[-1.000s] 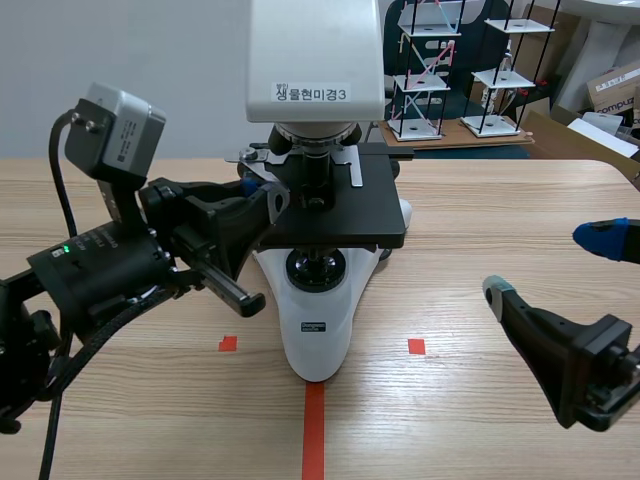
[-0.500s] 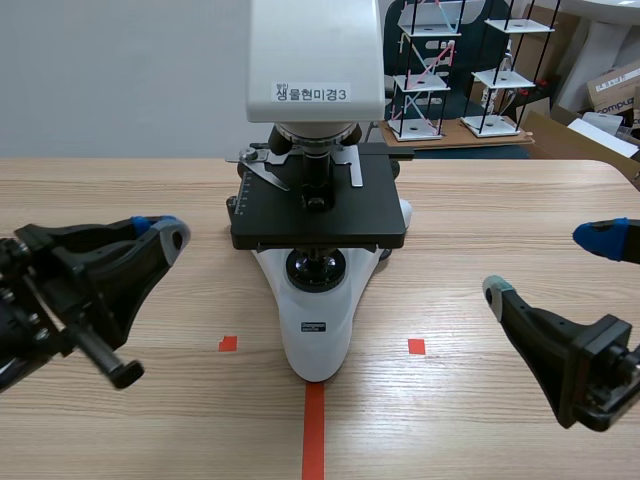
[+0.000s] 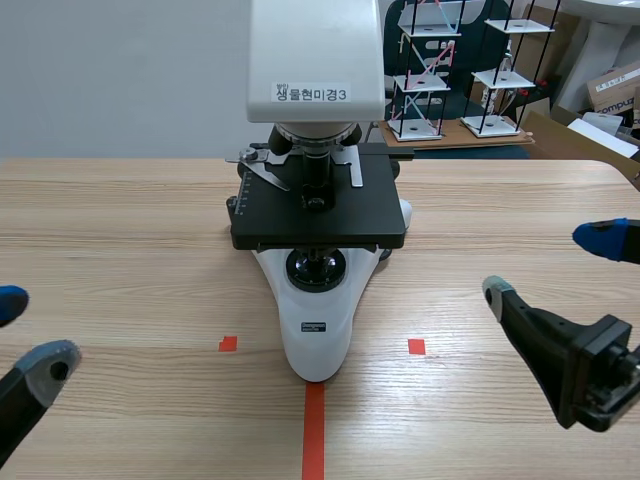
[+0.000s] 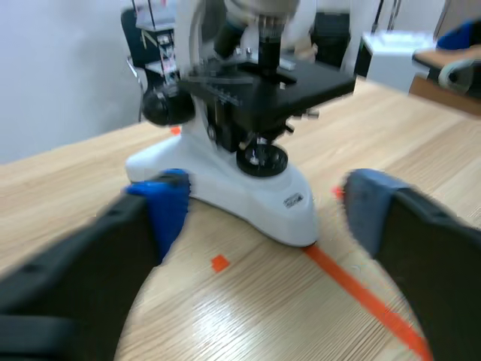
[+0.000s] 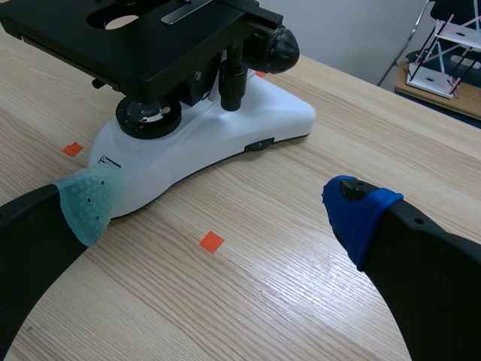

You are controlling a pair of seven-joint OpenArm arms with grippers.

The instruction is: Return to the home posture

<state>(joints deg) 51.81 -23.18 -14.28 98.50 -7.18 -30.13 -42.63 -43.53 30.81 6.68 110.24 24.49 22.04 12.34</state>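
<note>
The left gripper (image 3: pixel 25 332) sits at the lower left edge of the scene view, low over the bench (image 3: pixel 130 230). Only its two tips show there, a blue pad above and a grey one below, set wide apart with nothing between them. In the left wrist view the same gripper (image 4: pixel 263 207) stands wide, and the microscope (image 4: pixel 248 150) lies ahead of it, framed by the gap between the fingers.

The right gripper (image 3: pixel 548 265) is at the right edge of the scene view, about mid-height. It too is spread wide and holds nothing, its blue-tipped finger above and the grey-green-tipped one lower and nearer the centre. In the right wrist view this gripper (image 5: pixel 222 203) hovers over bare wood, with the white foot of the microscope (image 5: pixel 203 135) ahead of it and toward its grey-green pad.

The microscope (image 3: pixel 318 200) stands upright at the centre of the scene view, between the two grippers and well apart from both. It has a white base, a black stage (image 3: pixel 320 210) and a white head carrying a printed label (image 3: pixel 312 93).

An orange-red tape line (image 3: pixel 314 430) runs from the bottom edge up to the base. One small tape square (image 3: pixel 228 344) lies left of the base and another tape square (image 3: pixel 416 346) right of it.

Past the far edge of the bench, at the upper right, stand wire racks (image 3: pixel 430 70) and a cardboard box (image 3: pixel 615 90).
</note>
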